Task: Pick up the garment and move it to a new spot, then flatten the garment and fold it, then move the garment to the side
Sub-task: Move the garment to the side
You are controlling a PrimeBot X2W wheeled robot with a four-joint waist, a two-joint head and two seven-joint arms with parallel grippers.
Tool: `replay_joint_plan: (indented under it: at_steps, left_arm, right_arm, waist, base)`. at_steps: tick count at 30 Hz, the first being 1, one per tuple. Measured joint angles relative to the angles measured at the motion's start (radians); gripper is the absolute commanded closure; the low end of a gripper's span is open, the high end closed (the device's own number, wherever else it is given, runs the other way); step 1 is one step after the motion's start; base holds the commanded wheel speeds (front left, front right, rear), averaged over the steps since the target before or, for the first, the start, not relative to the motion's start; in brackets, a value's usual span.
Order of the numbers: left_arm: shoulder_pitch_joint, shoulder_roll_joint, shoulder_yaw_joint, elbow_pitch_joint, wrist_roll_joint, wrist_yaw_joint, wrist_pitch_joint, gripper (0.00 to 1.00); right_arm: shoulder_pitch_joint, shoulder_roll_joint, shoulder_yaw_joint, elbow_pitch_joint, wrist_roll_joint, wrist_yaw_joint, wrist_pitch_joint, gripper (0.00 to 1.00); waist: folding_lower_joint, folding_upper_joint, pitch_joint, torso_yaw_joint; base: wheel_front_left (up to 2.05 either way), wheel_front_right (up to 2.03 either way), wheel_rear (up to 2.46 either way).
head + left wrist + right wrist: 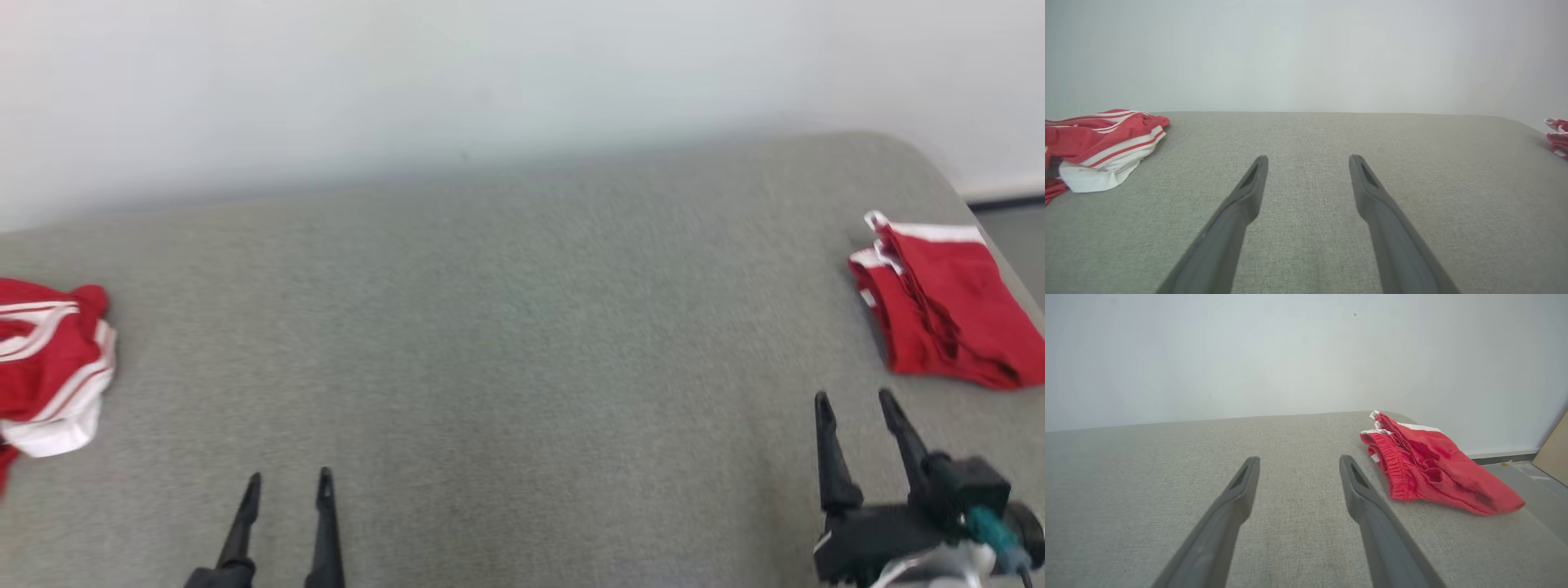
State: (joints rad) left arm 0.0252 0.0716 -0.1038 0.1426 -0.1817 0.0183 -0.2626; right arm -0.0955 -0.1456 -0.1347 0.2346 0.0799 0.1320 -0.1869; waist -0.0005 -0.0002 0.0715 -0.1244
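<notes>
— Where does the folded red garment [947, 306] lie?
— At the right edge of the grey table [506, 327]. Its long axis runs from the far side toward the robot, and the white-trimmed end points away.
— And the tools?
— The left tool [289, 475] and right tool [853, 396] are both spread and empty; the right one is near the garment.
— Anything else?
— A crumpled striped garment [45, 367] at the left edge.

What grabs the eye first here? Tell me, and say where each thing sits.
Two patches of red stand out on the grey surface: a folded red garment near its right edge, and a crumpled red-and-white striped garment at its left edge. Nearer the robot, low in the head view, the left gripper and right gripper hover with jaws spread and nothing held.
</notes>
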Motion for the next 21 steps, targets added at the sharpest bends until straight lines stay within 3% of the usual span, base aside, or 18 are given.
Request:
replay_joint_plan:
  at_steps: [9,21]
  left_arm:
    - [0.033,-0.012,0.092,0.027,-0.004,-0.007,0.000,0.00]
    - [0.058,-0.017,0.139,0.050,0.017,-0.037,0.000,0.00]
  right_arm:
    - [0.109,0.067,0.005,-0.050,0.016,0.000,-0.017,0.00]
    - [0.146,0.091,0.006,-0.017,-0.009,0.000,-0.035,0.00]
  waist:
    - [0.0002,0.0001,-0.073,0.080]
    - [0.0004,0.0002,-0.098,0.100]
  base:
    - [0.00,0.00,0.00]
    - [0.00,0.00,0.00]
